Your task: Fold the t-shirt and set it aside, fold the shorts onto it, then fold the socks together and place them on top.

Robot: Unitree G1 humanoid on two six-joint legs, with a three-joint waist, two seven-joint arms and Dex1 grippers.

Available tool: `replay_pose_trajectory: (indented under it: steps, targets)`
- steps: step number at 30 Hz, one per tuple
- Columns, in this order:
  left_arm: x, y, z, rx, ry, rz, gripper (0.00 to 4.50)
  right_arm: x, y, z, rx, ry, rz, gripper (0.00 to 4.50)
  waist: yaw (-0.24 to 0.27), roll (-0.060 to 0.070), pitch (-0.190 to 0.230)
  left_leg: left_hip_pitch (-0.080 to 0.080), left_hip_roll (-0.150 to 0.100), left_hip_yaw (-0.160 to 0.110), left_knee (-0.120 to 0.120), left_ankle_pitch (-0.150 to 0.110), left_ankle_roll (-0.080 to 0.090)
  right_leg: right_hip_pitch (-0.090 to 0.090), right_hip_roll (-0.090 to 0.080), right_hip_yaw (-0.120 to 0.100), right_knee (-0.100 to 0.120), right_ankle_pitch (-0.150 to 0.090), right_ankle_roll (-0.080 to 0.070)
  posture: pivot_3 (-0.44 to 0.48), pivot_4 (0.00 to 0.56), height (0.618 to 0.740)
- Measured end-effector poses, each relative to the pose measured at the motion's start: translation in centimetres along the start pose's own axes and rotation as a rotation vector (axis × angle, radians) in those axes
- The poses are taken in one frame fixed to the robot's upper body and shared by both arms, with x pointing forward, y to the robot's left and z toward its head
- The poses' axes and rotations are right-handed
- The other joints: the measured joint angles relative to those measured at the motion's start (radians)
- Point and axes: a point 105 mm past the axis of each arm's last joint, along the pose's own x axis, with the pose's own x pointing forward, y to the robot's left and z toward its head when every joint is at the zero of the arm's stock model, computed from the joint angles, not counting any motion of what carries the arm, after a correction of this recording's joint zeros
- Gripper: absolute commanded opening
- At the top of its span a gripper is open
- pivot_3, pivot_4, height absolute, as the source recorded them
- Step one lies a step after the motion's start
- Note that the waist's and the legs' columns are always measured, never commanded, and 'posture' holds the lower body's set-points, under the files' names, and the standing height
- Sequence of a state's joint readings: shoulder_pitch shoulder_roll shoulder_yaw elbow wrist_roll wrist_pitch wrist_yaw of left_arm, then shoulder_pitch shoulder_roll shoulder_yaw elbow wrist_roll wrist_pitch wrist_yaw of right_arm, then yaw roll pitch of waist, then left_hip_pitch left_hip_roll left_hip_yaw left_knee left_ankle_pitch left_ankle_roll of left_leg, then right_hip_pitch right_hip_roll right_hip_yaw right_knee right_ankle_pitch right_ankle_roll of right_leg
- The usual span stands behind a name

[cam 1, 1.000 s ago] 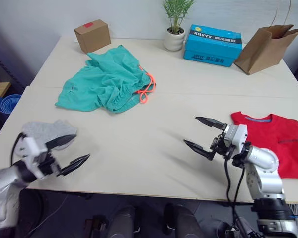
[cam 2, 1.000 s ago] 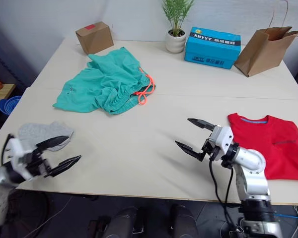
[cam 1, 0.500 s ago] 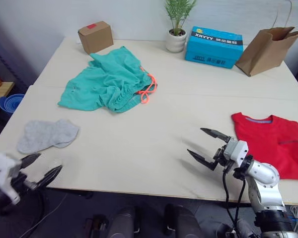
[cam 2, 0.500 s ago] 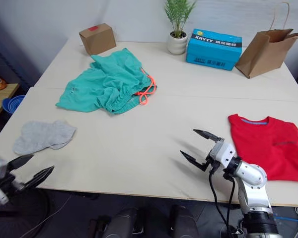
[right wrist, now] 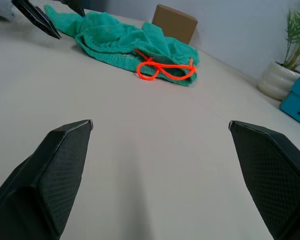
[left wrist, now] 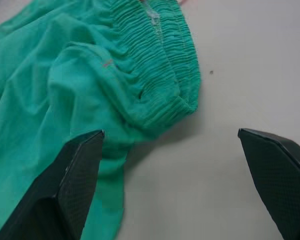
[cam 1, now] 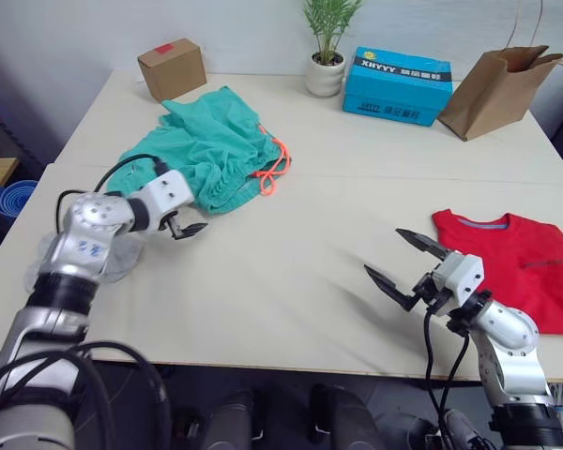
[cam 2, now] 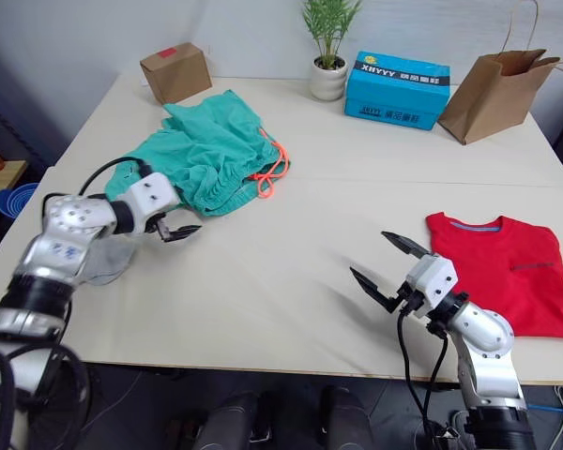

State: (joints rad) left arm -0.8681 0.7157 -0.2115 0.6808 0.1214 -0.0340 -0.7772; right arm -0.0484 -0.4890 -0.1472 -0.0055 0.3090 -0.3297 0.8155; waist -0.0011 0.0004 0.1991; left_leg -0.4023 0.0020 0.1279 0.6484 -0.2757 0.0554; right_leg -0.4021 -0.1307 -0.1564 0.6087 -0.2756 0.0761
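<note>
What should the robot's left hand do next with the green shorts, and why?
Probably ease the left gripper forward and close it on the gathered waistband of the shorts. The t-shirt already lies folded at the right, the shorts are still crumpled, and the open fingers sit right at the waistband's edge.
</note>
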Motion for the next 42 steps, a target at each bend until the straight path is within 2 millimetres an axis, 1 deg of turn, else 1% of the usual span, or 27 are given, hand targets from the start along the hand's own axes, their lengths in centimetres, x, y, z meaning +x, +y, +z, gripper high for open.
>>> replay_pose_trajectory:
  steps: [2,4,6,9,14,16,17,18,19,21,22,24,26,28,30,31,33,35,37,38,39,41,42]
  targets:
    - [1.0,0.4,-0.2,0.006,0.015,-0.008,4.50,-0.3,-0.1,-0.2,0.002,0.013,-0.036,4.47,-0.002,-0.002,0.001,-0.001,0.000,0.000,0.000,0.000,0.000,-0.003,-0.001,0.001,0.002,0.000,0.000,0.000,0.150,0.740]
    - [1.4,0.9,0.1,0.003,0.007,-0.013,4.09,-0.4,-0.2,0.1,-0.002,0.005,-0.066,4.50,-0.001,-0.003,0.001,-0.002,0.000,0.002,0.000,0.000,0.000,-0.006,-0.001,0.001,0.004,0.000,0.000,0.000,0.150,0.740]
    - [1.7,0.8,0.0,0.010,0.014,-0.039,3.60,-0.5,0.0,0.2,0.000,0.005,-0.075,4.50,-0.001,-0.004,0.001,-0.002,0.000,0.003,0.000,0.001,0.001,-0.006,0.000,0.000,0.004,0.000,0.000,0.000,0.150,0.740]
    - [1.9,0.9,-0.1,0.042,0.046,-0.064,2.63,-1.2,1.0,-0.2,0.012,0.033,-0.079,4.50,0.000,-0.006,0.002,-0.002,0.000,0.003,0.001,0.001,0.002,-0.006,0.000,0.000,0.004,0.000,0.000,0.000,0.150,0.740]
    - [2.3,0.6,-0.1,0.051,0.078,-0.097,0.99,-1.3,0.9,-0.4,0.009,0.041,-0.114,4.50,-0.001,-0.006,0.002,-0.002,-0.001,0.005,0.003,0.001,0.004,-0.007,-0.003,0.002,0.007,0.001,0.002,0.000,0.150,0.740]
    - [2.8,0.3,0.5,0.027,0.053,-0.109,0.35,-1.0,1.4,-0.5,0.015,0.043,-0.094,4.50,0.000,-0.007,0.002,-0.002,-0.001,0.004,0.003,0.001,0.004,-0.007,-0.003,0.006,0.008,0.001,0.002,0.000,0.150,0.740]
    - [3.2,0.1,1.3,0.013,0.020,-0.122,0.06,-0.8,1.7,-0.6,0.023,0.040,-0.087,4.50,0.004,-0.007,0.002,-0.003,-0.001,0.004,0.004,0.001,0.004,-0.007,-0.003,0.006,0.008,0.001,0.002,0.000,0.150,0.740]
    - [3.6,-0.2,2.2,-0.003,-0.023,-0.137,0.02,-0.6,1.9,-0.6,0.030,0.034,-0.088,4.50,0.006,-0.008,0.002,-0.003,-0.001,0.003,0.004,0.001,0.004,-0.007,-0.003,0.006,0.008,0.001,0.002,0.000,0.150,0.740]
    - [4.1,-0.7,3.7,-0.031,-0.100,-0.158,0.02,-0.5,1.9,-0.6,0.035,0.031,-0.091,4.50,0.011,-0.008,0.002,-0.004,-0.001,0.003,0.006,0.001,0.004,-0.007,-0.003,0.006,0.008,0.001,0.002,0.000,0.150,0.740]
    - [5.1,-1.8,7.7,-0.058,-0.271,-0.222,0.02,-0.4,1.8,-0.6,0.035,0.029,-0.091,4.50,0.022,-0.009,0.003,-0.006,-0.001,0.003,0.011,0.000,0.006,-0.007,-0.003,0.005,0.009,0.001,0.002,0.000,0.150,0.740]
    - [5.3,-2.3,10.1,-0.042,-0.361,-0.261,0.02,-0.3,1.7,-0.5,0.031,0.024,-0.090,4.50,0.024,-0.009,0.003,-0.007,-0.001,0.002,0.013,-0.001,0.006,-0.008,-0.003,0.005,0.009,0.001,0.002,0.000,0.150,0.740]
    - [5.2,-3.1,13.8,0.015,-0.484,-0.334,0.02,-0.2,1.6,-0.4,0.024,0.019,-0.084,4.50,0.022,-0.009,0.003,-0.007,-0.001,0.003,0.014,-0.002,0.007,-0.007,-0.003,0.006,0.009,0.001,0.003,0.000,0.150,0.740]
    - [4.7,-4.2,16.6,0.056,-0.574,-0.420,0.02,-0.3,1.5,-0.4,0.013,0.029,-0.061,4.50,0.021,-0.009,0.003,-0.007,-0.001,0.004,0.014,-0.002,0.008,-0.007,-0.002,0.006,0.010,0.001,0.003,0.000,0.150,0.740]
    - [4.3,-5.8,18.2,0.062,-0.645,-0.510,0.02,-0.7,1.1,-0.4,0.007,0.041,-0.054,4.50,0.018,-0.009,0.003,-0.006,-0.001,0.005,0.014,-0.002,0.008,-0.007,-0.001,0.007,0.010,0.001,0.003,0.000,0.150,0.740]
    - [4.4,-8.0,18.8,0.052,-0.689,-0.585,0.02,-1.0,0.7,-0.3,0.010,0.049,-0.050,4.50,0.012,-0.009,0.003,-0.005,0.000,0.006,0.014,-0.002,0.008,-0.007,-0.001,0.009,0.011,0.001,0.003,0.000,0.150,0.740]
    - [4.7,-9.4,18.6,0.041,-0.693,-0.621,0.02,-1.1,0.6,-0.3,0.012,0.054,-0.041,4.50,0.009,-0.009,0.003,-0.004,0.000,0.006,0.014,-0.002,0.007,-0.007,-0.001,0.009,0.011,0.001,0.003,0.000,0.150,0.740]
    - [5.4,-11.9,17.7,-0.011,-0.675,-0.683,0.02,-1.4,0.5,-0.5,0.016,0.075,-0.018,4.50,0.002,-0.009,0.003,-0.004,0.000,0.006,0.015,-0.002,0.007,-0.007,-0.001,0.009,0.012,0.001,0.003,0.000,0.150,0.740]
    - [5.7,-14.3,16.8,-0.085,-0.654,-0.747,0.02,-1.7,0.4,-0.7,0.028,0.092,-0.013,4.50,-0.001,-0.009,0.003,-0.004,0.001,0.006,0.015,-0.002,0.007,-0.007,-0.001,0.010,0.012,0.001,0.003,0.000,0.150,0.740]
    - [5.4,-16.3,16.2,-0.151,-0.661,-0.802,0.62,-2.0,0.0,-0.6,0.040,0.097,-0.025,4.50,-0.001,-0.009,0.003,-0.004,0.001,0.006,0.015,-0.002,0.007,-0.007,-0.002,0.010,0.012,0.001,0.003,0.000,0.150,0.740]
    - [5.5,-16.7,16.3,-0.191,-0.681,-0.792,0.85,-2.1,-0.1,-0.6,0.041,0.104,-0.022,4.50,0.001,-0.009,0.003,-0.004,0.001,0.005,0.016,-0.002,0.007,-0.007,-0.002,0.010,0.012,0.001,0.003,0.000,0.150,0.740]
    - [5.5,-16.8,16.5,-0.226,-0.707,-0.768,1.12,-2.0,-0.2,-0.5,0.038,0.109,-0.016,4.50,0.001,-0.009,0.003,-0.004,0.001,0.005,0.017,-0.002,0.008,-0.007,-0.003,0.011,0.011,0.001,0.003,0.000,0.150,0.740]
    - [5.3,-17.0,16.3,-0.241,-0.733,-0.745,1.87,-1.5,-0.1,0.1,0.035,0.096,0.004,4.50,0.004,-0.009,0.003,-0.004,0.001,0.005,0.018,-0.002,0.008,-0.007,-0.004,0.011,0.010,0.001,0.003,0.000,0.150,0.740]
    - [5.1,-17.1,16.0,-0.245,-0.731,-0.748,2.10,-1.3,-0.1,0.5,0.030,0.087,0.011,4.50,0.004,-0.009,0.003,-0.004,0.001,0.005,0.018,-0.002,0.008,-0.007,-0.004,0.011,0.011,0.001,0.003,0.000,0.150,0.740]
